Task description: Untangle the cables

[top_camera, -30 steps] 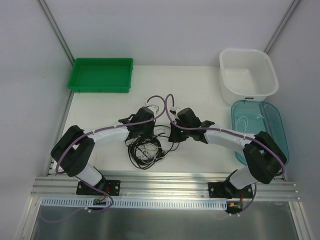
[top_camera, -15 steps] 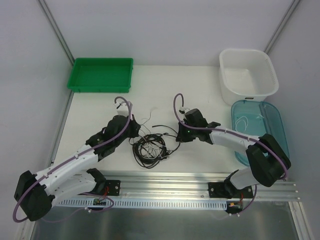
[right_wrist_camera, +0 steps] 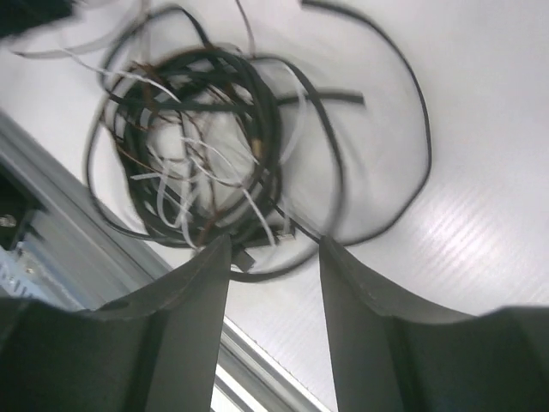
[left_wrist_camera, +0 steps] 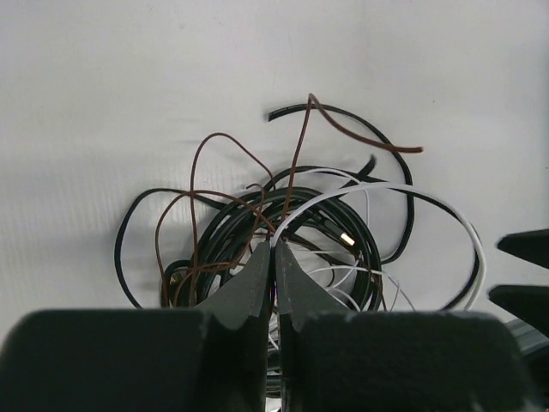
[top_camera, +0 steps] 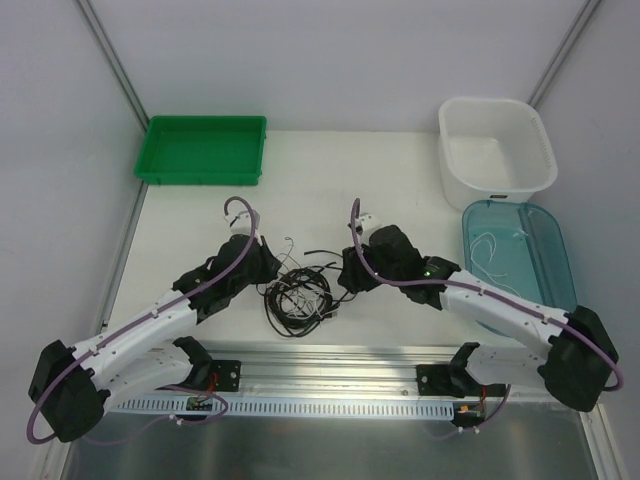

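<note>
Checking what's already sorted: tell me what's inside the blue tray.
One thin white cord lies in the blue tray. The right arm covers the tray's near end, hiding that part.

cables on table between left claw, right claw, probably touching left; tray, tub behind.
</note>
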Controlling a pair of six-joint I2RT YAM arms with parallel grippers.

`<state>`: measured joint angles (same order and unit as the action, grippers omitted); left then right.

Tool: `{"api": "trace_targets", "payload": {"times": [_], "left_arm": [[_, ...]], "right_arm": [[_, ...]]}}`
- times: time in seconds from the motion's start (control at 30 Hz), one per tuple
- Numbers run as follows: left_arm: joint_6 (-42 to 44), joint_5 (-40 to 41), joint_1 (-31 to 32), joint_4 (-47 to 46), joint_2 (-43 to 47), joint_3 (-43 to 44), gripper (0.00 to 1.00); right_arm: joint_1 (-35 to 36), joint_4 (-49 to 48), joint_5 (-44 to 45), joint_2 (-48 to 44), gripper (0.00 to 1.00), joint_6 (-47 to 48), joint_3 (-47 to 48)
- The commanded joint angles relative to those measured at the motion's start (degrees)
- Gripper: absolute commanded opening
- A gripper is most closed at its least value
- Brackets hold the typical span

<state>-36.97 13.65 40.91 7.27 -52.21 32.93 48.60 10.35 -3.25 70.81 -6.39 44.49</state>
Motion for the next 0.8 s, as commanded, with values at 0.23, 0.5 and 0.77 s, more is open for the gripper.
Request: {"api": "trace_targets", "payload": {"times": [0.23, 0.5, 0.77], "left_arm": [[-9.4, -0.6, 0.3, 9.4, -1.1, 11.8, 0.0], [-10.9, -2.1, 0.2, 11.7, -0.9, 17.3, 0.0], [-12.6, -3.5, 0.3, 11.8, -0.2, 17.5, 0.0]], "right_arm": [[8.7, -17.6, 0.7, -8.7, 0.5, 7.9, 0.1], [10.6, -30.0, -3.3, 0.4, 0.45, 8.9, 2.0], [10.9, -36.8, -6.6, 12.1, 0.41, 7.4, 5.9]]}}
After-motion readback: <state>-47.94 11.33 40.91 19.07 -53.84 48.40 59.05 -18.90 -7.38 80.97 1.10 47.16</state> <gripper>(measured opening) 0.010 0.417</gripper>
